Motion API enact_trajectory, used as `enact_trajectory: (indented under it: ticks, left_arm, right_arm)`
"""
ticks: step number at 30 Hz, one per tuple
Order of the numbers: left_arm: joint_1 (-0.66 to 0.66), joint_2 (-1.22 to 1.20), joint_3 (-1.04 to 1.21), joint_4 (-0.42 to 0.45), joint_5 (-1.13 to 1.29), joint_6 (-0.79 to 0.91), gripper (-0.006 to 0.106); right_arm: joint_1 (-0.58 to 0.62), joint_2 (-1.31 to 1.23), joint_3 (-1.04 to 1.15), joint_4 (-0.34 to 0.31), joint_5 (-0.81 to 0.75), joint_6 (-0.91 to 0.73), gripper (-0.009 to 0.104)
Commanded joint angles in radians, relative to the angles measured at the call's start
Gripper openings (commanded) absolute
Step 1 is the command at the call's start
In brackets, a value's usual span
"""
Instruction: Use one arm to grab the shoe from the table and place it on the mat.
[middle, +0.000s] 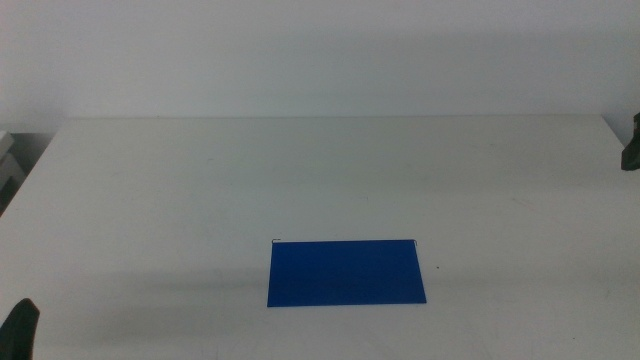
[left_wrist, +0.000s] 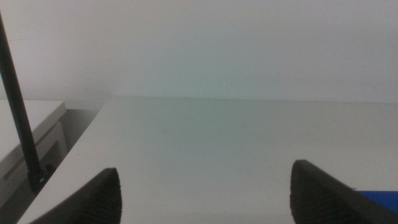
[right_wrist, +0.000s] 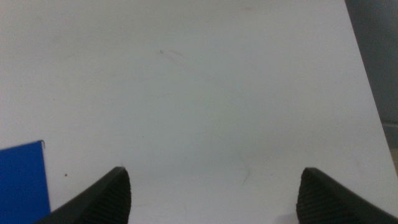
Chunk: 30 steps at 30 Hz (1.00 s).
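Over the table (middle: 200, 180), middle view: bare white top with the mat (middle: 346, 272) lying flat toward the near edge, slightly right of centre. No shoe anywhere in sight, so I cannot say where it is. My left gripper (middle: 20, 330) shows only as a dark tip at the bottom left corner; a dark piece at the far right edge is probably my right arm, too little of it to be sure. Left wrist view: left gripper (left_wrist: 205, 193) jaws stand wide apart with nothing between them, table ahead, one blue corner of the mat (left_wrist: 376, 196) beside one jaw, a thin black rod (left_wrist: 18, 112) off the table's edge. Still no shoe. Right wrist view: right gripper (right_wrist: 214, 196) jaws likewise spread and empty, mat corner (right_wrist: 22, 177) at the frame's side, plain tabletop beyond. My judgement: the grab has not begun. To do it well I hold both arms clear, locate the shoe first, then send only the nearer arm, jaws open, straddling the shoe across its width before closing.
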Motion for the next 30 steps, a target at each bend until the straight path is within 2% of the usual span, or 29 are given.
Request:
enact_trajectory:
  ticks: [1,15,18,20,26,30]
  left_arm:
    - [-0.003,-0.014,0.008,0.000,-0.078,-0.006,0.092]
    - [-0.003,-0.014,0.008,0.000,-0.078,-0.006,0.092]
    - [-0.003,-0.014,0.008,0.000,-0.078,-0.006,0.092]
    - [-0.003,-0.014,0.008,0.000,-0.078,-0.006,0.092]
    - [-0.003,-0.014,0.008,0.000,-0.078,-0.006,0.092]
    - [-0.003,-0.014,0.008,0.000,-0.078,-0.006,0.092]
  right_arm:
    - [-0.005,-0.027,-0.035,-0.011,-0.029,0.021,0.092]
    - [-0.005,-0.027,-0.032,-0.068,-0.023,0.023,0.092]
    - [-0.005,-0.027,-0.032,-0.080,0.015,0.074,0.092]
    - [-0.005,-0.027,-0.032,-0.092,0.026,0.182,0.092]
    - [-0.005,-0.027,-0.032,-0.135,0.132,0.676,0.092]
    - [-0.005,-0.027,-0.032,-0.141,0.218,1.013,0.092]
